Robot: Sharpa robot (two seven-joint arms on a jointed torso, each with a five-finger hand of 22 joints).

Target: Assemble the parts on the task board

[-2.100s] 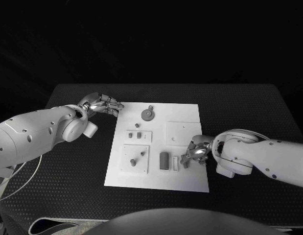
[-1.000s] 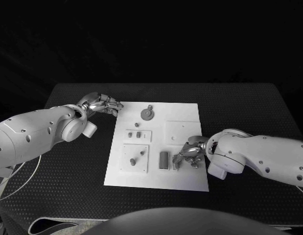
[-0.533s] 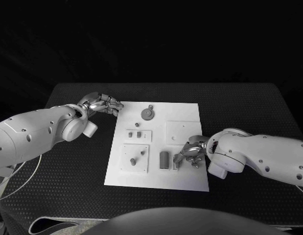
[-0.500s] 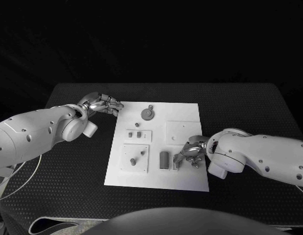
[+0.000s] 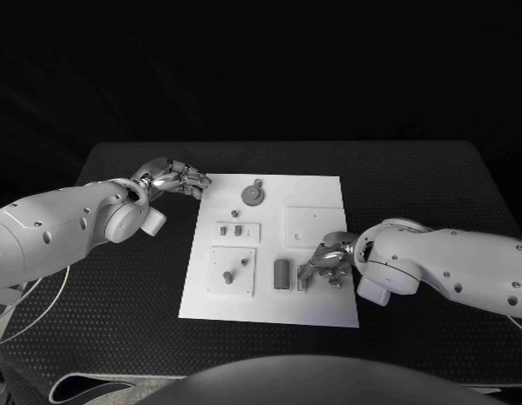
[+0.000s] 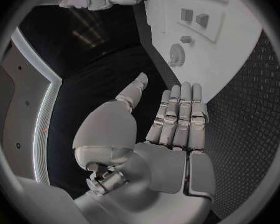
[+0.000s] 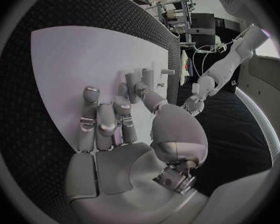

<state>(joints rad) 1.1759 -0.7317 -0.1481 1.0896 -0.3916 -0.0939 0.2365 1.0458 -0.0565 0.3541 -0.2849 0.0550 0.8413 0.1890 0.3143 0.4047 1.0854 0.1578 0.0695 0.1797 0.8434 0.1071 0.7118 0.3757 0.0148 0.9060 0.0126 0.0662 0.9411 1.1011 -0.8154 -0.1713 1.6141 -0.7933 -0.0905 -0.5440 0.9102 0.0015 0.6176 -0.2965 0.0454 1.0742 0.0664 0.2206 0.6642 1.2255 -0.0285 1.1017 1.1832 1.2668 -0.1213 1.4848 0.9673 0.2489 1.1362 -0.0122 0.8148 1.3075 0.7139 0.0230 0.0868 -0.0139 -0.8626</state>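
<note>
Task board: the white task board (image 5: pixel 321 304) lay in the middle of the black table (image 5: pixel 443 186), long side running away from the robot.
Parts: a round disc part (image 5: pixel 254 195) sat near the board's far edge; two small upright parts (image 5: pixel 230 229) stood on a raised plate left of centre; a dark rectangular block (image 5: pixel 282 273) stood near the board's middle, just beside the right hand.
Left hand: the left hand (image 5: pixel 174 179) hovered at the board's far left corner, over the table edge of the board; the left wrist view showed its fingers (image 6: pixel 180 114) straight and together, thumb apart, holding nothing.
Right hand: the right hand (image 5: pixel 329 263) was over the board's right half, beside the block; the right wrist view showed its fingers (image 7: pixel 105 122) partly curled above the board, thumb out toward small upright pegs (image 7: pixel 140 77); I could not tell whether it gripped anything.
</note>
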